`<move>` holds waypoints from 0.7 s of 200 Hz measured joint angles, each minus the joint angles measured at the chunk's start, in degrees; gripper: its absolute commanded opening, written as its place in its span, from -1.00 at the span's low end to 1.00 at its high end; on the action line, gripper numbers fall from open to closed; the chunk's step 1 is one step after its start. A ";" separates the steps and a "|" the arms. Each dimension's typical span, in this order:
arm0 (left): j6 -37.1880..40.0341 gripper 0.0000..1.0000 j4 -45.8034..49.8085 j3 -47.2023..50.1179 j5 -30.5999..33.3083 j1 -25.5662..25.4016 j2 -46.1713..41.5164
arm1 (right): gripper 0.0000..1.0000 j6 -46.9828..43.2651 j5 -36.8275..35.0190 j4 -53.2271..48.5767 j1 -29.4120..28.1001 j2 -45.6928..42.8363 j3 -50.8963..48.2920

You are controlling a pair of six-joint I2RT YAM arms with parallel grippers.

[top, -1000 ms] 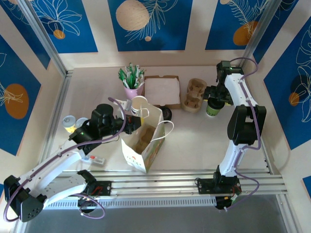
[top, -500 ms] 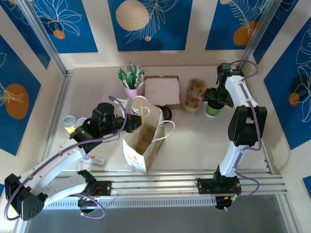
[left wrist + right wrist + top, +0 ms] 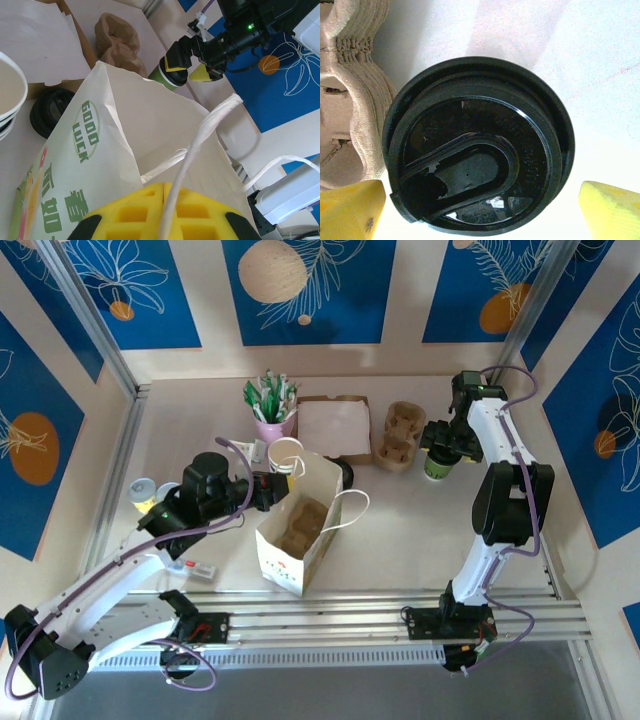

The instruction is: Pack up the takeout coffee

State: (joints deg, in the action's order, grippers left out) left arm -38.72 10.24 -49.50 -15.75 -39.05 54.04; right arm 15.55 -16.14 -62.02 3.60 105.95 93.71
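Hovering my right gripper [image 3: 441, 436] over the takeout coffee [image 3: 436, 466], so the step in hand is the pick, not yet the pack. The cup is standing upright on the table [image 3: 420, 530] at the far right, just beside the stack of pulp carriers [image 3: 398, 435] and well apart from the paper bag [image 3: 285, 565].

In the right wrist view my fingertips [image 3: 350, 207] are sitting spread, one on each side of the black lid [image 3: 480, 150], neither touching it.

My left gripper [image 3: 262, 490] is sitting at the bag's far-left rim. In the left wrist view the string handle [image 3: 200, 145] is running across my yellow pad, but I am not seeing whether the jaws are clamping the paper, so cannot tell. The bag mouth is gaping open toward the coffee [image 3: 172, 75].

Next move, I am judging: dropping lower so the fingers straddle the cup body below the lid, closing gently on the paper wall, lifting straight up, then carrying it level across to the bag mouth and lowering it in upright.
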 measured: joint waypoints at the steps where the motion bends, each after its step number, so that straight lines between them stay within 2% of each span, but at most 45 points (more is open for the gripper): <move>1: 0.00 -1.00 0.00 0.00 0.00 0.00 0.00 | 0.98 -0.02 -0.02 0.02 0.00 0.00 0.00; 140: -0.04 -1.00 -0.42 0.37 0.44 0.02 0.00 | 0.99 -0.04 -2.10 0.28 -1.33 5.07 0.04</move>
State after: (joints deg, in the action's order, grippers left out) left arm -38.76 9.82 -49.12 -15.31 -39.03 54.04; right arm 15.51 -18.24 -61.73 2.26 111.02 93.76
